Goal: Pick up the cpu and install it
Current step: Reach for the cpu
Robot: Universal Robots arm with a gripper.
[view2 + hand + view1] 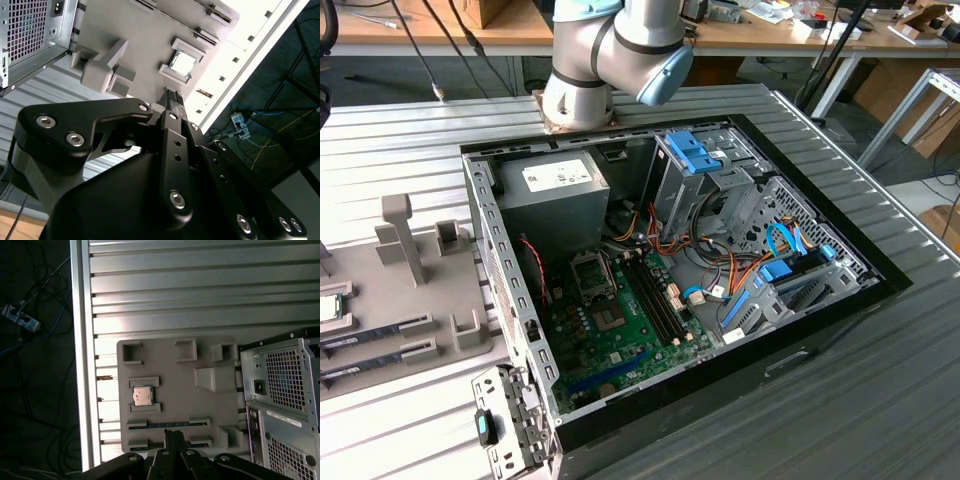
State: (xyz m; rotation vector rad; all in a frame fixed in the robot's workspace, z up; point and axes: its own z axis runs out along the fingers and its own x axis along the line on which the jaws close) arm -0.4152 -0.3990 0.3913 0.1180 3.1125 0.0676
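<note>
The end effector [173, 435], its fingers pressed together on nothing, is hovering over the gray tray [170, 375], with the cpu [142, 396] lying nearby, untouched.

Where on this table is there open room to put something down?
Bare ribbed table spreads on the exterior view's right of the computer case, and a strip lies beyond the grey tray. Crowded: the tray, holding the cpu and memory sticks, and the case's inside.

The cpu [142, 396] is silver (green-rimmed), its tray [170, 365] plain grey, the table [200, 290] ribbed silvery grey.
</note>
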